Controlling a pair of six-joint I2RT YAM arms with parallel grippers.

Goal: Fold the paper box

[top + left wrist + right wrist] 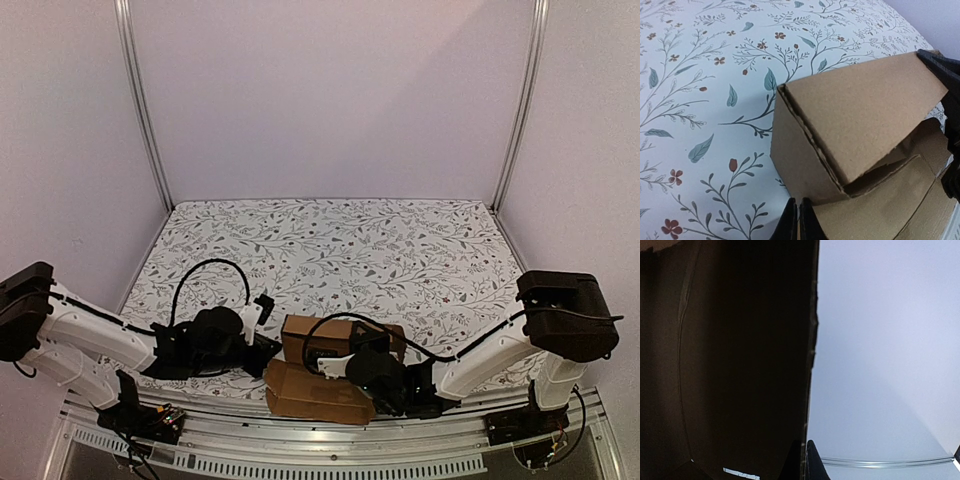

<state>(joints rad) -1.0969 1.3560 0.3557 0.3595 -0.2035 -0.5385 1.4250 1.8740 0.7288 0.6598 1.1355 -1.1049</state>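
Note:
The paper box (pixel 342 338) is plain brown cardboard, partly folded, at the near middle of the table, with a flat flap (pixel 312 392) lying toward the front edge. In the left wrist view the box (pixel 850 115) has a raised side wall and a sloping top panel over the flat flap (pixel 885 210). My left gripper (pixel 800 220) is shut, its tips at the box's lower left corner, with nothing clearly between them. It sits left of the box in the top view (pixel 268 350). My right gripper (pixel 804 462) is shut on the edge of a dark cardboard panel (pixel 740 365), at the box's near right side (pixel 350 365).
The flowered tablecloth (pixel 330 245) covers the table behind and to both sides of the box. White walls and metal posts (pixel 140 110) enclose the back. The metal front rail (pixel 330 440) runs just below the flap. A black cable (pixel 205 270) loops over the left arm.

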